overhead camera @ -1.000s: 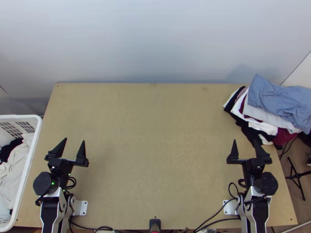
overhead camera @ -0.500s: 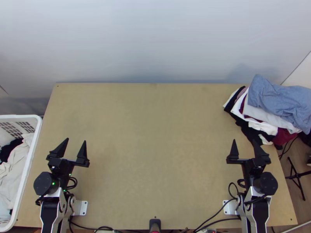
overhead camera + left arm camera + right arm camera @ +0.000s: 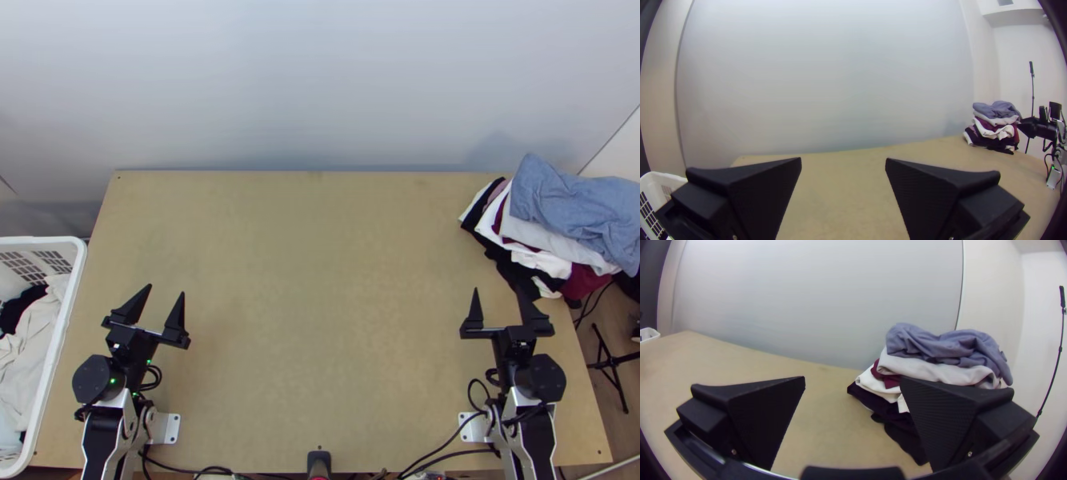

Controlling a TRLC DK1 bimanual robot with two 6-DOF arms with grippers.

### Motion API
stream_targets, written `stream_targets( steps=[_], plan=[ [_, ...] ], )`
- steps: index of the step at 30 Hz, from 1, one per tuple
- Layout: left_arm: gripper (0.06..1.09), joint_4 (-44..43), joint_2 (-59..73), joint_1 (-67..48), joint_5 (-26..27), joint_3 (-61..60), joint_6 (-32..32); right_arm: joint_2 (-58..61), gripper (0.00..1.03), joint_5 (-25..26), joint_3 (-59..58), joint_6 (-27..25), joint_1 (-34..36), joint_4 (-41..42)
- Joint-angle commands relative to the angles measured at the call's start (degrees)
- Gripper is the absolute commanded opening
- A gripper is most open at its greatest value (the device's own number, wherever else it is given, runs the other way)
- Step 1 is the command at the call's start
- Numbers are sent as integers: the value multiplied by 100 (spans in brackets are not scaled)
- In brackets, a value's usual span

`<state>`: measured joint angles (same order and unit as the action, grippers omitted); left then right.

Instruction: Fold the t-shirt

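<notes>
And here we are: I can't tell which cloth is the t-shirt. The clothes pile [image 3: 552, 254] runs off the top view's edge, its lower layers partly covered, and one finger hides part of it in the right wrist view. The basket [image 3: 48, 240] is cut off too, pale cloth [image 3: 28, 352] and dark cloth [image 3: 22, 308] crumpled inside.

So, possible shirts on both flanks! The pile sits ahead and to the right of the right gripper [image 3: 497, 290], a rumpled blue garment [image 3: 576, 200] on top; the basket stands left of the left gripper [image 3: 166, 290], beside the worktop [image 3: 320, 280].

Both sets of jaws are wide open (very wide, from where I'm standing), bare worktop showing between each pair. Both arms reach forward from their bases, the left gripper angled inward, the right pointing nearly straight ahead.
</notes>
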<state>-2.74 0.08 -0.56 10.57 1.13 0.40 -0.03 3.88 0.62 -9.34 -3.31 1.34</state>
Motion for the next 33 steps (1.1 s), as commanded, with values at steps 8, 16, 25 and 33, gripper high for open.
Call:
stream_targets(
  steps=[8, 16, 25, 33],
  plan=[
    [98, 450, 3341, 1128, -275, 3394, 47, 3536, 99, 790, 3559, -50, -240, -539],
    [82, 3544, 5696, 2991, -169, 6497, 1032, 6261, 99, 834, 8243, 829, -319, -4485],
    [100, 4247, 7410, 5584, -37, 6347, 2526, 7738, 99, 825, 11056, 1928, -1075, -7043],
    [104, 3641, 8878, 6437, -275, 6444, 3080, 7931, 99, 834, 11434, 2077, -1655, -7517]
  ],
)
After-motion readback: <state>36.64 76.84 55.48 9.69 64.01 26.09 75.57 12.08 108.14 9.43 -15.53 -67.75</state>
